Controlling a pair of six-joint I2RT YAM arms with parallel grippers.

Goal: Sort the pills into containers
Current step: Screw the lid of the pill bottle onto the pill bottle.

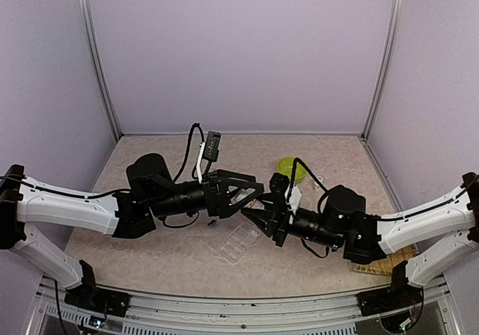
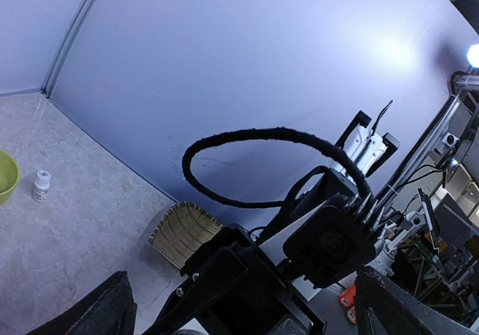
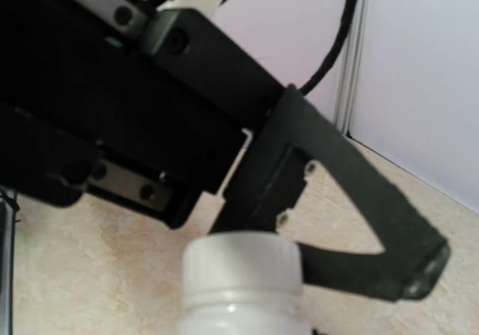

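Left hand (image 1: 257, 198) released, jaws wide. Right hand (image 1: 258, 219) clenched on white bottle (image 3: 241, 279); bottle body cropped, own fingers out of frame. Clear pill box (image 1: 238, 243) on bench (image 1: 150, 253) beneath both hands, faint. Pills too small to make out.
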